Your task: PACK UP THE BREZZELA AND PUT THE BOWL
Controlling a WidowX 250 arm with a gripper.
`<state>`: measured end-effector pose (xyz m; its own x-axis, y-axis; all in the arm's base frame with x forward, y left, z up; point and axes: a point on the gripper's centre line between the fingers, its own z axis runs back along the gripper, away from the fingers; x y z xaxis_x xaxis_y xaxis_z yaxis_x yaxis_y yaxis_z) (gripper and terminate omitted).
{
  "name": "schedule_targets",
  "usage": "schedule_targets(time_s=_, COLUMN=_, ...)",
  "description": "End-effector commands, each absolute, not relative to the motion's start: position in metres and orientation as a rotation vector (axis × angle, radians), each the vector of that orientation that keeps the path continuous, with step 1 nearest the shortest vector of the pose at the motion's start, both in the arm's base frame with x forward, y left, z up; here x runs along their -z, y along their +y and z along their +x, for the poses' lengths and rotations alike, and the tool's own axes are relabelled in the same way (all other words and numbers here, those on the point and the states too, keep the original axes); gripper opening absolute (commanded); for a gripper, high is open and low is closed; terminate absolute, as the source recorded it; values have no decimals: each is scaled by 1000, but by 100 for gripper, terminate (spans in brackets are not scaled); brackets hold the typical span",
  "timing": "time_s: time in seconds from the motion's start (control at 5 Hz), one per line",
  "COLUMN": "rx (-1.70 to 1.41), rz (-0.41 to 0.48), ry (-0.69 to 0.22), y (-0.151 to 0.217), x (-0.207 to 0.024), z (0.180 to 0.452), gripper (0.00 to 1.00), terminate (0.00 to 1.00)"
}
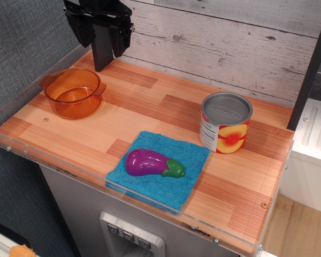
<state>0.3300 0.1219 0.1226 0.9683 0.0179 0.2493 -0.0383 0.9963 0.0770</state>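
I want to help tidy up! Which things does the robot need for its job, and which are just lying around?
For the job:
eggplant
orange bowl
pincer

Just lying about:
blue towel, under the eggplant
tin can

The gripper [99, 33] was cut off by the top edge; jaw state indeterminate. The tin can [225, 123] label was unreadable.
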Motion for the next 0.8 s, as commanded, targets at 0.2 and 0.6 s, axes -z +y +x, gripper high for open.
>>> schedule_targets(time_s=0.2, rx=227, rz=99, ry=-258, y=106, x=-120, z=322, gripper=100, terminate=0)
schedule_targets(time_s=0.6, rx=665, rz=-7, ry=-192, y=66, x=-115, z=286, gripper=100, terminate=0)
